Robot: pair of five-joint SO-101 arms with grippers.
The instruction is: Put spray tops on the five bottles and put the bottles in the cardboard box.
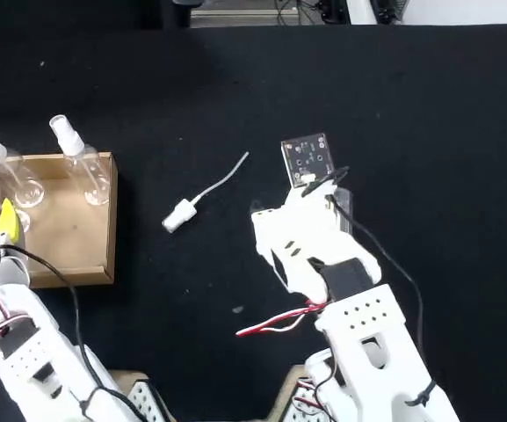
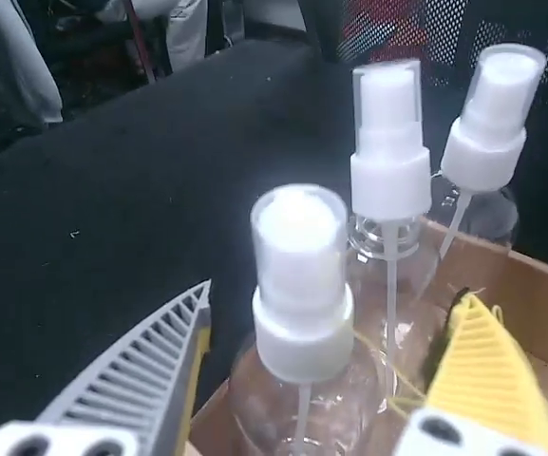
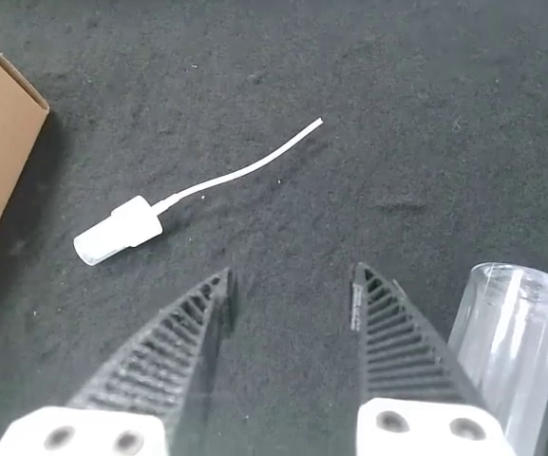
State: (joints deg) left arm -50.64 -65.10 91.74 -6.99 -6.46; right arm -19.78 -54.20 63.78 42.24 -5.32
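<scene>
High view: spray top [image 1: 181, 215] flat, tube toward far right; right fingers [image 3: 183, 328] part open, left fingers [image 2: 150, 375] wide.

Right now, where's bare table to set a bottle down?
Free: black table beyond and right of the white right arm; strip between the brown cardboard box and the loose white spray top. Crowded: box's far end, four clear bottles.

Four bottles [image 1: 84, 171] stand in the cardboard box [image 1: 77, 237], toward its 10 o'clock corner. A spray top [image 1: 181, 214] lies at 3 o'clock from the box. The right gripper [image 3: 288, 280] stands at 3 o'clock from that top.
</scene>
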